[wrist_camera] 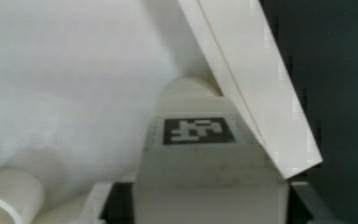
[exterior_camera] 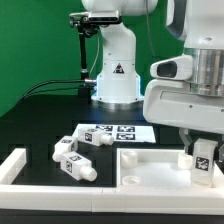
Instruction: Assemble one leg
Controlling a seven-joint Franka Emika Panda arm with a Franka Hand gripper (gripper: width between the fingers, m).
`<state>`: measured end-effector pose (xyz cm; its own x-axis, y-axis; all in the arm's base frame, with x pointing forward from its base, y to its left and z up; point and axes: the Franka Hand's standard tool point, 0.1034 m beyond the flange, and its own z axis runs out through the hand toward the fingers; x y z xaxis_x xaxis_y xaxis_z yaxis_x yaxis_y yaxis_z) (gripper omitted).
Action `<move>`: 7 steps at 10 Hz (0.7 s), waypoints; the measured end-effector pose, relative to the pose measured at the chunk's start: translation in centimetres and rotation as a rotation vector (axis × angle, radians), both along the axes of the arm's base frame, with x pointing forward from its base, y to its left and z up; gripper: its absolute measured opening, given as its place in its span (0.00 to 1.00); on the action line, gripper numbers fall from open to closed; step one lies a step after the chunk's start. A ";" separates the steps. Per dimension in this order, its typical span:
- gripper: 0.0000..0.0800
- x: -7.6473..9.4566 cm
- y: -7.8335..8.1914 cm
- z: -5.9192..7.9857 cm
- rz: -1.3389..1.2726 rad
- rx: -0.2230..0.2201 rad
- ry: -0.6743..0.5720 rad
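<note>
Across the black table (exterior_camera: 40, 115) you have the arm's white base (exterior_camera: 115, 70) standing at the back in the exterior view, against a green backdrop, with a black cable trailing off to that view's left. Much closer to the camera, the arm's bulky white wrist section (exterior_camera: 190, 95) fills the exterior view's right side and hangs over the tabletop.

Next in size, the tabletop (exterior_camera: 150, 170) lies flat at the front, toward the exterior view's right, its raised rim showing along the near edge. To its left a white L-shaped rail (exterior_camera: 20, 165) borders the table's corner. Behind the tabletop, the marker board (exterior_camera: 128, 131) lies flat with its tags facing up.

You can see the hand (exterior_camera: 203, 160) low over the tabletop's right part, its fingers closed on the leg (exterior_camera: 204, 158), which stands upright with one square tag facing the camera. In the wrist view the same leg (wrist_camera: 197, 140) runs up between the fingers, tag on its flat face, rounded end pointing at the tabletop's rim (wrist_camera: 247, 90); whether it touches is hard to judge.

Three more loose legs lie on their sides on the table to the tabletop's left: one (exterior_camera: 72, 158) nearer the front, one (exterior_camera: 92, 137) just behind it, one farther back.
</note>
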<state>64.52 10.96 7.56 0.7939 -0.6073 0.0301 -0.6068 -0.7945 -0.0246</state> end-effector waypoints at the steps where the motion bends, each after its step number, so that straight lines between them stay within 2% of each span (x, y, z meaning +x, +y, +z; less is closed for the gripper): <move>1: 0.36 0.0 -0.1 0.0 -0.135 0.005 0.001; 4: 0.36 -0.3 -0.3 -0.1 -0.625 0.074 0.007; 5: 0.36 -0.5 -0.5 -0.2 -0.755 0.116 -0.011; 6: 0.36 -0.7 -0.7 -0.2 -0.780 0.132 -0.023; 7: 0.36 -0.6 -0.6 -0.2 -0.744 0.129 -0.023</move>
